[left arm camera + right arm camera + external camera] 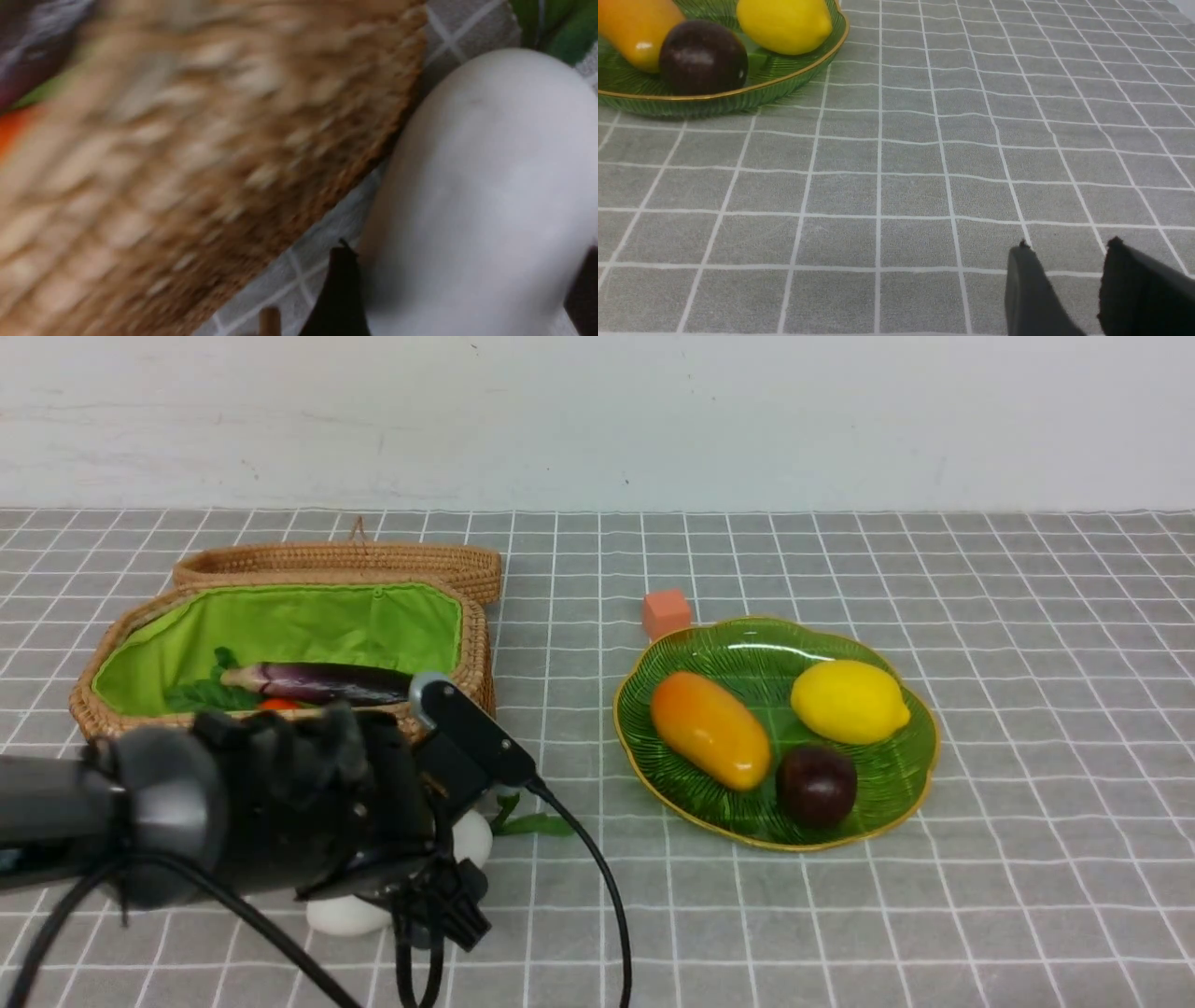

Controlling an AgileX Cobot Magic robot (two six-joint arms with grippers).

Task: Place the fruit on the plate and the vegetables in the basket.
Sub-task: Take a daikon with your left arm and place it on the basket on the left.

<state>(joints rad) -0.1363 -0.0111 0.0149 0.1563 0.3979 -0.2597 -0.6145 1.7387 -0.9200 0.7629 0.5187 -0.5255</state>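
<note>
The white vegetable (pixel 341 917) lies low in front of the basket (pixel 93 709), its green leaves (pixel 532 823) pointing right. My left gripper (pixel 415 887) holds it. In the left wrist view its two dark fingers (pixel 341 289) press the flanks of the white vegetable (pixel 490 163), beside the blurred basket wall (pixel 210 163). The aubergine (pixel 327 681) and carrot (pixel 278 704) lie in the basket. The plate (pixel 747 644) holds the mango-like fruit (pixel 711 730), lemon (pixel 850 701) and dark purple fruit (pixel 817 786). My right gripper (pixel 1069 242) is open over bare cloth, off to one side of the plate (pixel 738 100).
The woven lid (pixel 345 560) leans behind the basket. A small orange cube (pixel 667 613) stands just behind the plate. Grey checked cloth covers the table, and a white wall runs along the back. My left arm's cable (pixel 597 877) trails between basket and plate.
</note>
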